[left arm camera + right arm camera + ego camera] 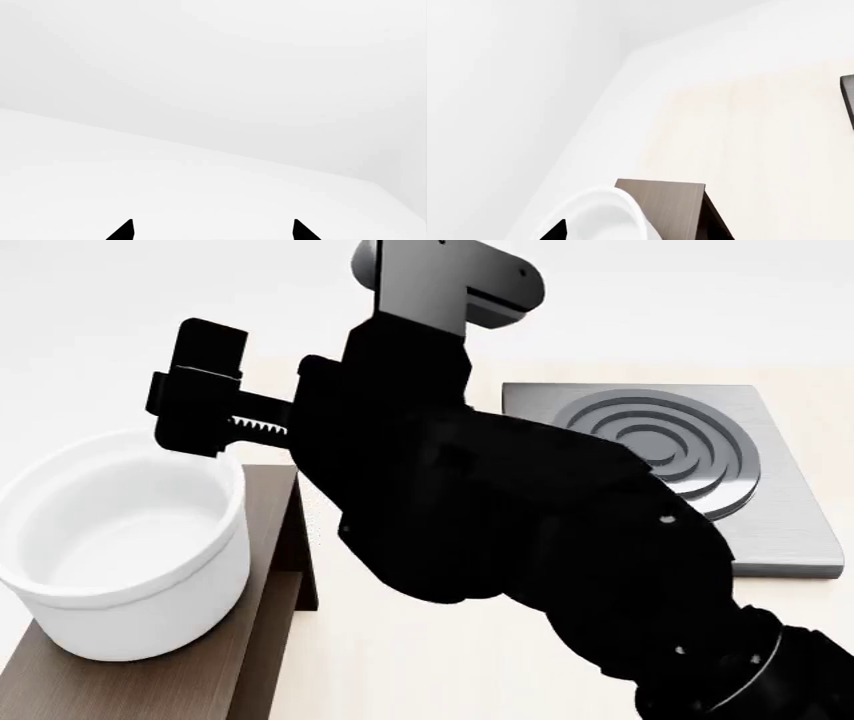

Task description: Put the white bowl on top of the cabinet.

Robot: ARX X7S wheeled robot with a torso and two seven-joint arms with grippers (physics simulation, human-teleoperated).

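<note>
The white bowl [127, 540] stands upright on the cabinet [267, 640], near the end of its dark brown top. My right gripper [254, 420] hovers just over the bowl's far rim with its jaws spread wide and nothing in them. In the right wrist view one black fingertip [557, 231] shows beside the bowl's rim [607, 212], with the cabinet's top [667, 205] behind it. My left gripper [213, 232] is open and empty. It faces only blank white surfaces, and the bowl and cabinet are out of its view.
A grey square stove plate [787, 530] with ringed grooves lies on the pale wooden table [400, 660] at the right. My right arm's black bulk fills the middle of the head view and hides the table behind it. White walls surround the table.
</note>
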